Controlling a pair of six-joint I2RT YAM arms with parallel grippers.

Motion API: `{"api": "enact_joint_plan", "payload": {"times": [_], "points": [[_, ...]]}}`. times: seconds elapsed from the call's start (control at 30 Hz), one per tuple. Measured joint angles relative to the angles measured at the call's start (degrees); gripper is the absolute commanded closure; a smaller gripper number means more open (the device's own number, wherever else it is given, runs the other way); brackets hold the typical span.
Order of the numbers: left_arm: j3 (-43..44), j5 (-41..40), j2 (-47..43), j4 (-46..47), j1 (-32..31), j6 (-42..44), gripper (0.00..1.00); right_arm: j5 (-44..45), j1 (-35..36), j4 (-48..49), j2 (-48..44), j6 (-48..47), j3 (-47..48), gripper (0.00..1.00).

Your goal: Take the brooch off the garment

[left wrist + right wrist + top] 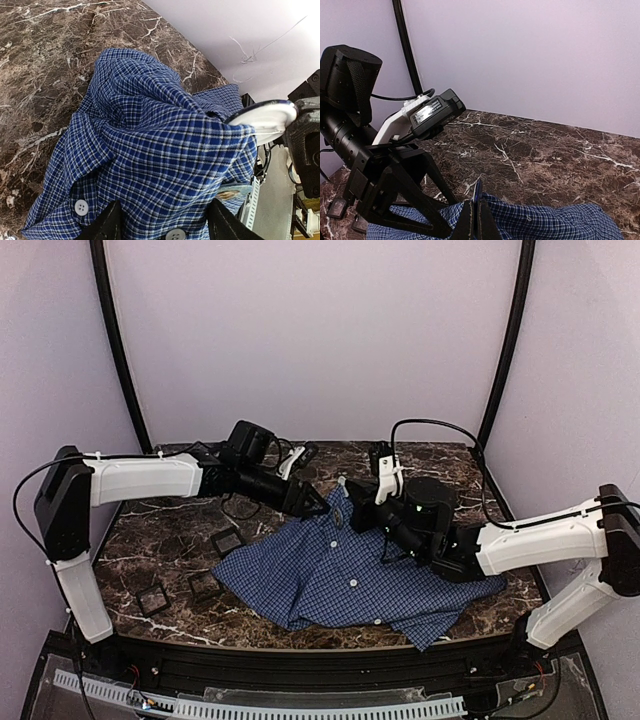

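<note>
Toward the back of the brown marbled tabletop [150, 530], the left pincer [316, 504] is open around a raised fold of the blue-and-white checked shirt [345, 575]. The right pincer [474, 220] is gripping the round white brooch [262, 116] pinned there. Unpinning looks under way, and the next move is probably calling for a steady pull apart.

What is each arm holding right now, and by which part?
Left gripper holds nothing, its fingers open at the shirt; right gripper pinches the brooch by its rim.
</note>
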Motion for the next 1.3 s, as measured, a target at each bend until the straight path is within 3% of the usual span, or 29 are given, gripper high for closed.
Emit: {"api": "enact_joint_plan", "payload": {"times": [0.1,0.17,0.23,0.87,1.07,1.17,1.3], "points": [[0.11,0.55,0.31,0.13,-0.22,-0.52,0.83,0.13,0.35,0.07,0.00,0.07,0.00,1.00],[0.13,1.36,0.37,0.57,-0.35,-0.50,0.95,0.48,0.57,0.24,0.00,0.09,0.00,1.00],[0.13,2.45,0.37,1.14,-0.48,-1.16,0.99,0.87,0.81,0.55,0.00,0.07,-0.07,1.00],[-3.63,16.76,-2.84,14.32,-3.17,-11.45,0.99,12.79,3.58,8.90,4.57,-5.35,-0.33,1.00],[-3.61,17.20,-2.84,13.66,-3.21,-11.80,0.77,14.08,4.33,11.72,4.22,-5.88,-0.70,1.00],[-2.71,16.39,-2.80,10.14,-3.50,-10.47,0.50,14.43,4.74,13.11,2.71,-5.35,-1.95,1.00],[-1.68,13.53,-3.74,7.72,-3.76,-8.83,0.25,14.34,5.77,14.95,0.00,-3.72,-3.76,1.00]]}}
